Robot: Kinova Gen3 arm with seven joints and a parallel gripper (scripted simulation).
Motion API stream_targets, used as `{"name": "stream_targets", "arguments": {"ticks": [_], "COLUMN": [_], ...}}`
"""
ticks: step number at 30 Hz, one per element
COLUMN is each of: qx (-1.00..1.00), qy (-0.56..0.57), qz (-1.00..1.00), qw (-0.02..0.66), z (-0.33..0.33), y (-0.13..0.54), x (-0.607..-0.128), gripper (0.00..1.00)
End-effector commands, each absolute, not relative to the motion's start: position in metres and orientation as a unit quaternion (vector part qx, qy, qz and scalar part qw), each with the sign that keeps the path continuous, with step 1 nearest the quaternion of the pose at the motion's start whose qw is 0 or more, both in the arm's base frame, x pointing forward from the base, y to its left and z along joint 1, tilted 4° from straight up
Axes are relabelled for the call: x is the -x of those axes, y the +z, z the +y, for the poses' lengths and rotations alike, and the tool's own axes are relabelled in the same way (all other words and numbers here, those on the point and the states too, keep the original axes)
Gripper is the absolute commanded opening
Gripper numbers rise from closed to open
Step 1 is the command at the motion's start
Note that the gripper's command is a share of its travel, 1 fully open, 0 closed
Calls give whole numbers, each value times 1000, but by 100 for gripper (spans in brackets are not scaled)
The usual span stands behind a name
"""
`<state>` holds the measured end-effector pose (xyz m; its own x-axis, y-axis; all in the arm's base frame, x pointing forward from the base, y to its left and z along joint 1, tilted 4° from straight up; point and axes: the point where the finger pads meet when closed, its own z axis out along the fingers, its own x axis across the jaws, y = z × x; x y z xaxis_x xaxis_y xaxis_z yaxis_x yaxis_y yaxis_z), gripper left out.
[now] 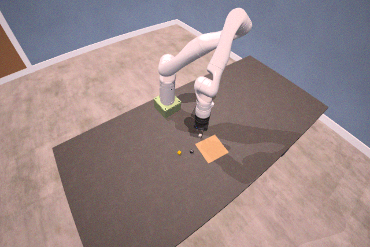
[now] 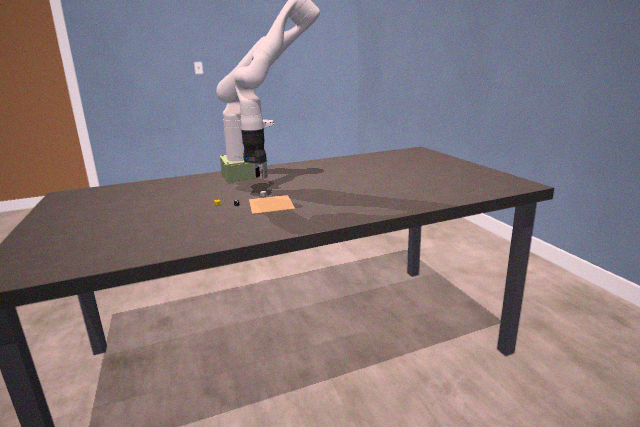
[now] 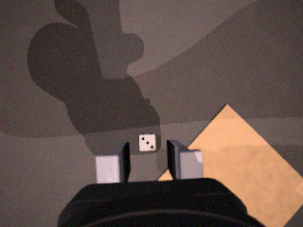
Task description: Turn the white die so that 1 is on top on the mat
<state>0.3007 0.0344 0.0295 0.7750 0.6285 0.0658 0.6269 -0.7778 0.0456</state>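
Seen from the wrist, the tool [image 3: 147, 161] is held part-way open, its two grey fingers parted and nothing gripped between them. The white die [image 3: 147, 142] is seen through the gap, lying on the dark table [image 3: 57, 189] below the tool, with three pips on its upper face; no contact with either finger is visible. In the exterior view the tool [image 2: 260, 170] is shown hanging above the die [image 2: 263, 192], clear of the table. The orange mat [image 3: 246, 161] is laid flat just beside the die, one corner reaching under the right-hand finger; the die is not on the mat. From above, the die [image 1: 199, 134] is found next to the mat's [image 1: 211, 148] nearer-to-base corner. A black die [image 1: 191, 151] and a yellow die [image 1: 179, 152] are placed close together on the table near the mat's other side, apart from the tool. Farther back, the white arm [image 1: 208, 47] is mounted on a green base [image 1: 176, 108].
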Motion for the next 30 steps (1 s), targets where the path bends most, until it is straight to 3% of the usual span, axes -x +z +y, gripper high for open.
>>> {"name": "stream_targets", "arguments": {"ticks": [1,30], "qx": [-942,-942], "qy": [38,38], "qz": [332,332], "qw": [11,11], "z": [33,35], "y": [29,-8], "x": [-300,-303], "gripper": [64,64]}}
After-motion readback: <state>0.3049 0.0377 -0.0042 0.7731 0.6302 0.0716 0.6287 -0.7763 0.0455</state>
